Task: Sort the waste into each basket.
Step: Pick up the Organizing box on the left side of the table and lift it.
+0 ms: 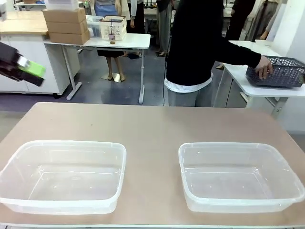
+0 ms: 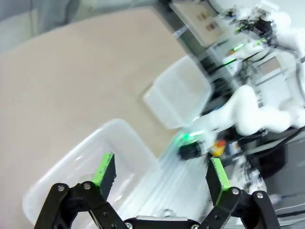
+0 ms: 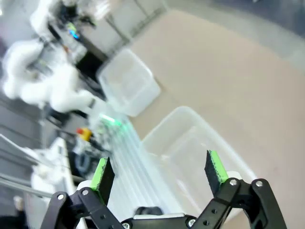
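Tubs stand side by side on the near part of the surface [image 1: 152,121], the left tub [image 1: 71,142] and the right tub [image 1: 224,144] apart and both empty; we judge them light, thin-walled and slippery, best taken by the rolled rim. Our left end effector [image 2: 161,174] and right end effector [image 3: 159,171] each hang above a tub, fingers spread wide, holding nothing.

Cardboard boxes [image 1: 66,25] sit stacked beyond the left gripper [image 1: 29,70]. Far to its right, a person [image 1: 195,43] stands by a dark lattice basket [image 1: 282,71].
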Robot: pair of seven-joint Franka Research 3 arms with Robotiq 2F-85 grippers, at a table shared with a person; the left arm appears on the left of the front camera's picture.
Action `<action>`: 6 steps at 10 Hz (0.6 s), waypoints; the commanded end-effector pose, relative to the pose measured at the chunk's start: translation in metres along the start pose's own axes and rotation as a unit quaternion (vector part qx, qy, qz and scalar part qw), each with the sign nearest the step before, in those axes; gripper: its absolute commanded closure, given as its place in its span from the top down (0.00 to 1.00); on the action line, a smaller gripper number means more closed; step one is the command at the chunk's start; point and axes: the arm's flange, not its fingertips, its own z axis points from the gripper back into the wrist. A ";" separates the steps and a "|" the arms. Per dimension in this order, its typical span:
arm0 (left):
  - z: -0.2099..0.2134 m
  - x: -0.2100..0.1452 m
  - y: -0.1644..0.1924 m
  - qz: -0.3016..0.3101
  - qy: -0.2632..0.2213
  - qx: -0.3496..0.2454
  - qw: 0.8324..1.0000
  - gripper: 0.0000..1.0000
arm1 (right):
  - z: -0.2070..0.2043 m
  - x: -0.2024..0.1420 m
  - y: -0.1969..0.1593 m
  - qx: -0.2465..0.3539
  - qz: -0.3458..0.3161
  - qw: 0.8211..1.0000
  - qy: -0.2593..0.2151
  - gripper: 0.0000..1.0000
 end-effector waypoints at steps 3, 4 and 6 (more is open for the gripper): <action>0.005 -0.022 0.013 0.140 -0.106 0.020 0.984 1.00 | -0.011 -0.006 -0.032 0.025 -0.274 0.954 -0.118 1.00; 0.037 -0.011 0.025 0.087 -0.083 -0.051 0.991 1.00 | 0.018 -0.019 -0.036 0.044 -0.152 0.986 -0.058 1.00; 0.037 -0.011 0.025 0.087 -0.083 -0.051 0.991 1.00 | 0.018 -0.019 -0.036 0.044 -0.152 0.986 -0.058 1.00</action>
